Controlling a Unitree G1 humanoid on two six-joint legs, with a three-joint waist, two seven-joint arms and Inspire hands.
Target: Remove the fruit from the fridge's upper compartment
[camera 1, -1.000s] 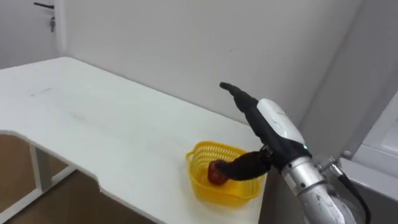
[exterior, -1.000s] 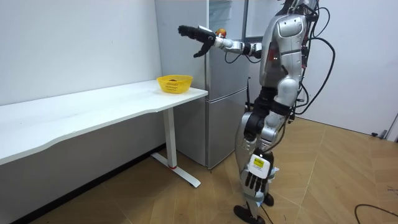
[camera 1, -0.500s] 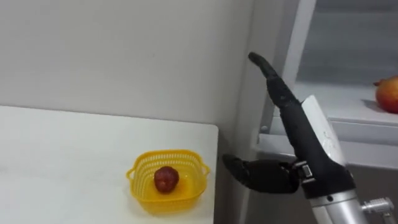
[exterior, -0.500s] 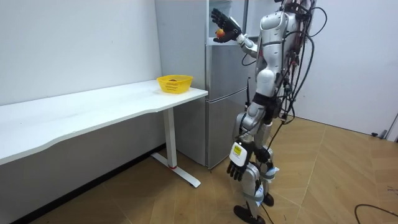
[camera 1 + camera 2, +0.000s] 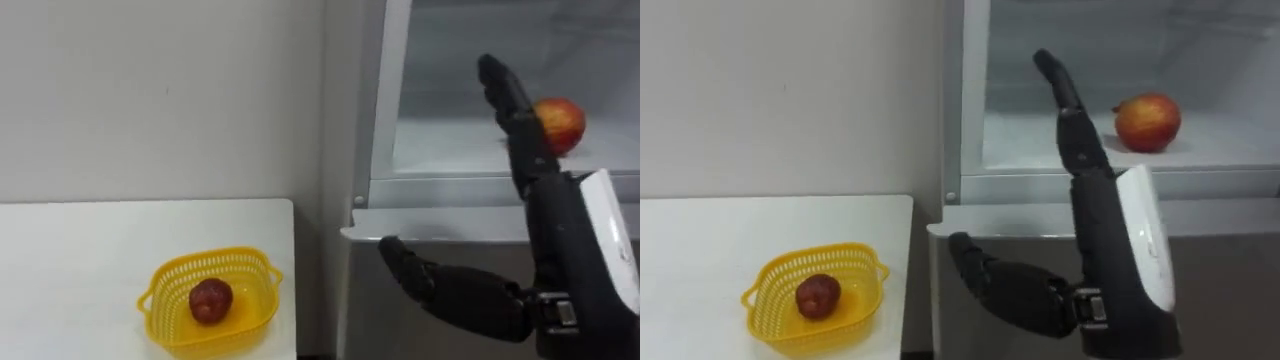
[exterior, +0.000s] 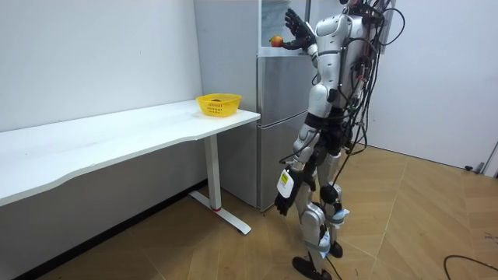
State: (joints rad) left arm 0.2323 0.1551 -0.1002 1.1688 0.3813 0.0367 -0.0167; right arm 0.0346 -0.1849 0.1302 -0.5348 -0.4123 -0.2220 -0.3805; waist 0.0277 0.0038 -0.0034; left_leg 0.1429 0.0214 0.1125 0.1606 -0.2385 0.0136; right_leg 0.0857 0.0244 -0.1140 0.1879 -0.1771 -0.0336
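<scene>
The round red and yellow apple (image 5: 1148,121) sits on the white shelf (image 5: 1040,150) in the top of the grey fridge (image 6: 274,124). The right hand (image 5: 1102,235) is raised near it (fingers straight, holding nothing, not touching). A yellow plastic basket (image 5: 862,297) on the white tabletop (image 5: 700,250) holds a dark red fruit (image 5: 818,296). The left hand (image 6: 282,204) hangs by the leg.

The head's two eyes looked closely, from nearly one spot, at the open fridge (image 5: 450,190) and yellow basket (image 5: 212,258). The room camera stood well back, side-on, sharing both.

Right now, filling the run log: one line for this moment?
right hand open, raised before fridge | apple on shelf, not held | left hand hangs low
</scene>
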